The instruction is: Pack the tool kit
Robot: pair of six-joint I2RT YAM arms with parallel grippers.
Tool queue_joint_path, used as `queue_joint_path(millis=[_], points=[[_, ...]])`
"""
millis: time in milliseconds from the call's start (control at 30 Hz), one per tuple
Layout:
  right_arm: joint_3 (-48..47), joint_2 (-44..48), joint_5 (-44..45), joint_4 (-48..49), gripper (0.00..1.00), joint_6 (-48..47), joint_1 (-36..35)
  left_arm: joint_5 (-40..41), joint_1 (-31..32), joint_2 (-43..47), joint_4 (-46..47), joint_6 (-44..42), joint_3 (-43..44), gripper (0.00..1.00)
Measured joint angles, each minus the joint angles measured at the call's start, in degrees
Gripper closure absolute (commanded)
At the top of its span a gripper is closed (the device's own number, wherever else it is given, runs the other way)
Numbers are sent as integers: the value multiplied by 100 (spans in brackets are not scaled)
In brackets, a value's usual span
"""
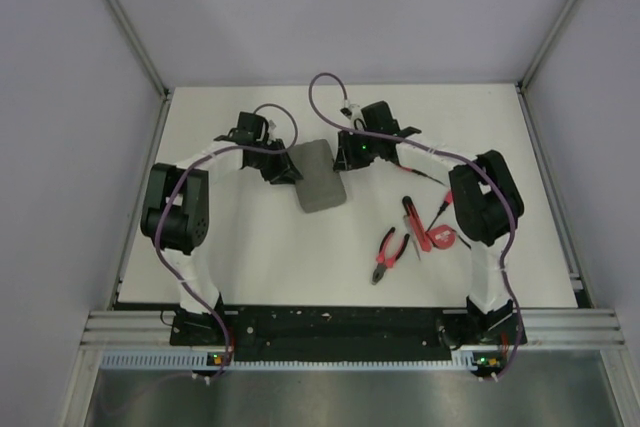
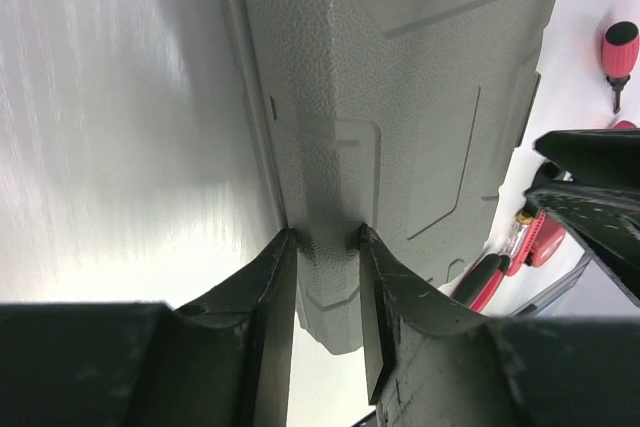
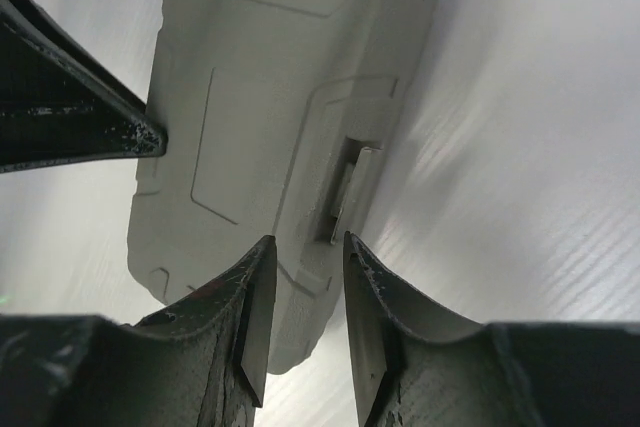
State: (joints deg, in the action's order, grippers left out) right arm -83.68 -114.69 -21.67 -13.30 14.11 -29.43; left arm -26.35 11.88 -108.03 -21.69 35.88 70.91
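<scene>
Lying closed mid-table, the pebbled grey plastic case (image 1: pixel 320 179), round-cornered, had bare table (image 1: pixel 250 237) at 6 and 12 o'clock. The left gripper (image 1: pixel 283 171) at its 9 o'clock edge and the right gripper (image 1: pixel 350 153) at 2 o'clock straddled it, each narrowly open; grip unclear.

The top view is evenly bright, with soft shadows on the table (image 1: pixel 260 237). Both wrist views show streaky glare there, and the near fingers (image 3: pixel 250 327) look perhaps out of focus.

Textured grey case (image 1: pixel 320 176); red-and-black pliers (image 1: pixel 388 251); red tape measure (image 1: pixel 440 238); white table (image 1: pixel 250 242)
</scene>
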Motion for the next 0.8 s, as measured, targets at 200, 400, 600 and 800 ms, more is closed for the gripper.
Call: queue_joint_path(millis=[200,400,600,800], points=[[0,-210,-262,55,69,111,0,-22,0,-90,-107,-455,173,75],[0,-219,-20,101,70,216,0,-42,0,-90,-103,-605,173,76],[0,-219,343,131,68,245,11,-46,0,-90,-101,-627,173,76],[0,-229,448,133,68,245,31,-70,-4,-90,-96,-658,173,76]])
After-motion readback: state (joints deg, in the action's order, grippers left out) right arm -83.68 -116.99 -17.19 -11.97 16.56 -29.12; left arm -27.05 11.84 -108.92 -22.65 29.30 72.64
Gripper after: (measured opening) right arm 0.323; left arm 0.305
